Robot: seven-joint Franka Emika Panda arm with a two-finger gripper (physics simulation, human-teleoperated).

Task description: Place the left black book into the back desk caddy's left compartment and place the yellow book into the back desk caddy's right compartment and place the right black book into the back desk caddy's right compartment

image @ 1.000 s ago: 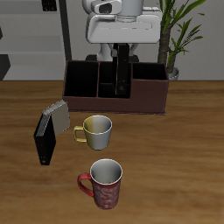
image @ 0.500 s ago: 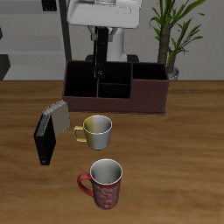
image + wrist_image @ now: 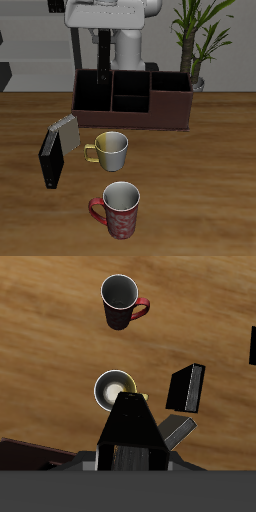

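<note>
My gripper (image 3: 100, 64) is clamped on the left black book (image 3: 130, 428), which hangs long axis upright over the desk caddy (image 3: 170, 112), with the left compartment (image 3: 94, 92) lying about straight below it, so the drop looks near-vertical.
</note>
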